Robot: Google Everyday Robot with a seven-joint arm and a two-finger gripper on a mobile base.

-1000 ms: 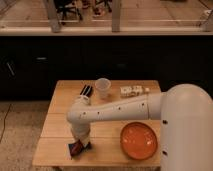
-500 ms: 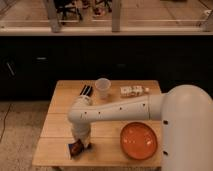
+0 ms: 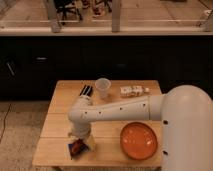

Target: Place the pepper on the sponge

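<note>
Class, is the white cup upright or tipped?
Upright: the cup has its open rim on top. The gripper hangs low over the pepper.

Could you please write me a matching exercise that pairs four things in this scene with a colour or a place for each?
Column A
1. plate
2. cup
3. sponge
4. pincer

Column B
a. dark blue
b. low at the near edge of the table, over the sponge
c. orange
d. whitish

Pairs: 1-c, 2-d, 3-a, 4-b
</note>
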